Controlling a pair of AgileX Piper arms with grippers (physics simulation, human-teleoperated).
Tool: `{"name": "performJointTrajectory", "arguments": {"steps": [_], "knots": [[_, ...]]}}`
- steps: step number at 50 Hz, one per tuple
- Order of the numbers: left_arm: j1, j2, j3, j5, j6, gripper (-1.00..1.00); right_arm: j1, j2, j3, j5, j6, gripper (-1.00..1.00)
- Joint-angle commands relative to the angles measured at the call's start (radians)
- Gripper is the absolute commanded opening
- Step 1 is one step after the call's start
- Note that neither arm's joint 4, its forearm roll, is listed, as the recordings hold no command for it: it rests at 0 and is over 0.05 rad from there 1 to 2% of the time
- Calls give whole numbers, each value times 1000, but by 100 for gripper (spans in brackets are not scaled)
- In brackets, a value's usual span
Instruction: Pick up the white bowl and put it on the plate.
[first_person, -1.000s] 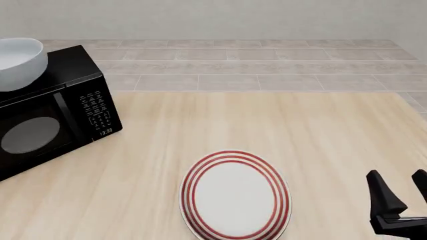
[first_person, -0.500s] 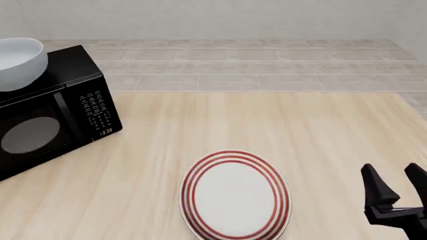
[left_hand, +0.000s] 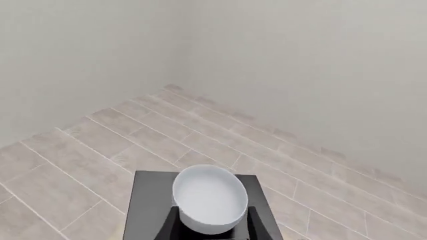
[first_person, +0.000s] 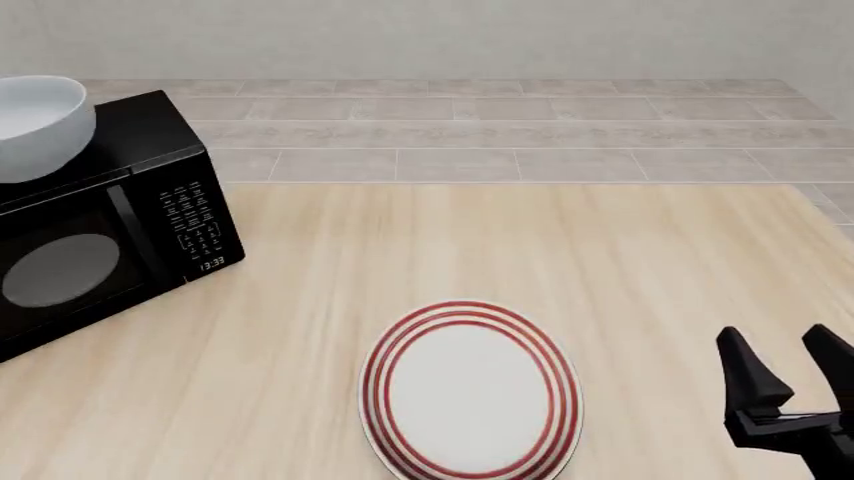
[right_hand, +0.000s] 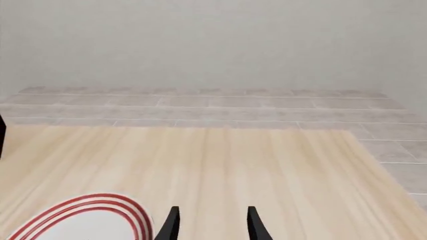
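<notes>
Right gripper (first_person: 787, 352): black fingers spread apart, empty, above the light wooden table (first_person: 601, 260), right of the flat red-ringed white plate (first_person: 471, 391). Left gripper's fingers: spread apart. Glossy plain white bowl (first_person: 40, 125) sits atop the black microwave (first_person: 114, 220), far left.

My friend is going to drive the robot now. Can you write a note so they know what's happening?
Right gripper: open, empty, right of the plate.
Left gripper: open; its camera looks down on the bowl.
Bowl sits on the microwave, far left. Plate is on the table, near the front edge, with nothing on it.
Done: nothing yet.
Left: grab the bowl, carry it over, set it on the plate.
</notes>
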Motion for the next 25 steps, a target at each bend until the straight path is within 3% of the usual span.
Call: {"name": "performJointTrajectory", "arguments": {"steps": [1, 8, 14, 17, 18, 19, 21, 25], "knots": [[67, 162, -127, 53, -15, 100, 8, 35, 0, -28, 4, 100], [79, 277, -251, 97, -10, 100, 10, 101, 0, -88, 3, 100], [101, 346, -304, 117, 10, 100, 15, 154, 0, -134, 6, 100], [105, 337, -227, 57, 14, 100, 18, 169, 0, -147, 6, 100], [104, 345, -230, 56, 20, 100, 19, 173, 0, -151, 7, 100], [108, 375, -300, 98, 26, 100, 19, 178, 0, -154, 7, 100], [110, 383, -253, 66, 13, 100, 23, 174, 0, -149, 2, 100], [113, 443, -351, 119, 17, 100, 31, 139, 0, -117, -3, 100]]}}
